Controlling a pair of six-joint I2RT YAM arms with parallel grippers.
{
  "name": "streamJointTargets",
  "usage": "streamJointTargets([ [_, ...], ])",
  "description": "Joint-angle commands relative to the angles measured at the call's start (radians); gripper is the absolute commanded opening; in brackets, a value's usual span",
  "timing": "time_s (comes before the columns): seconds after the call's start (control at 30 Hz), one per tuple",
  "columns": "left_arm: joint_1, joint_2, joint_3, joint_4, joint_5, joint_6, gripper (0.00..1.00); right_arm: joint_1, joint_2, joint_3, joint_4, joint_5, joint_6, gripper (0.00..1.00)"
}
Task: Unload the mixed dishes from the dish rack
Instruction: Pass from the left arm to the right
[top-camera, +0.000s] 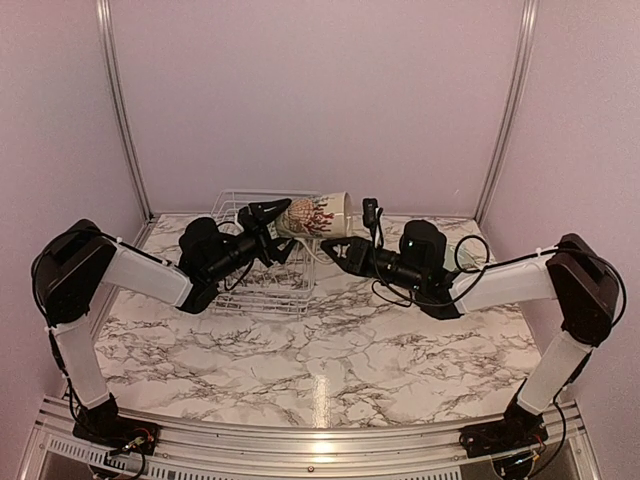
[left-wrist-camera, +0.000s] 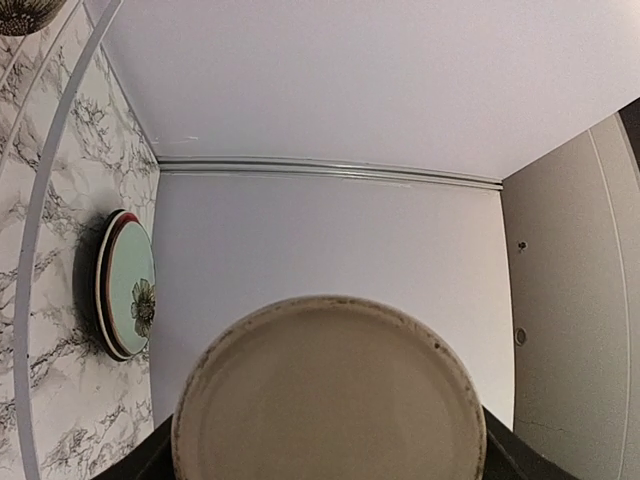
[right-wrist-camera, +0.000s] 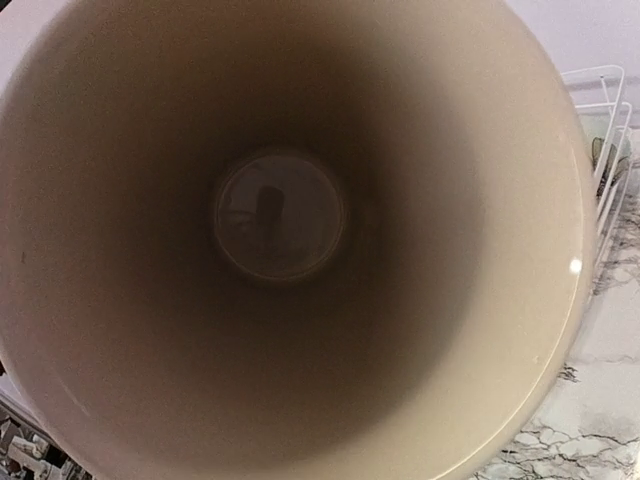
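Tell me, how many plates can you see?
2: a pale green floral plate lies on a cream dark-rimmed plate, stacked on the marble table, seen by the left wrist camera and partly by the top external camera. Others may be hidden.

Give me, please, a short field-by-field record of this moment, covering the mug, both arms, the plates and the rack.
mug: cream floral mug, lying sideways in the air over the dish rack, mouth toward the right arm
left fingers: closed around the mug's base end
right fingers: at the mug's mouth, wrist camera looking straight inside; grip unclear
plates: pale green plate stacked on the cream striped-rim plate
surface: marble table, plates resting on it
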Motion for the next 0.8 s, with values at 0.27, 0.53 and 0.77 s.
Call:
streamJointTargets([
  [0.27, -0.026, 0.015, 0.007, 0.518, 0.046, 0.035, 0.0, -0.034, -0.011, -0.029, 0.202, 0.036, 0.109, 0.0],
  [0.53, -0.023, 0.033, 0.01, 0.505, 0.08, 0.063, 0.59, -0.088, -0.092, -0.085, 0.26, 0.007, 0.114, 0.0],
  [0.77, 0.001, 0.004, -0.019, 0.366, 0.11, 0.136, 0.99, -0.144, -0.224, -0.102, 0.174, -0.009, 0.074, 0.0],
])
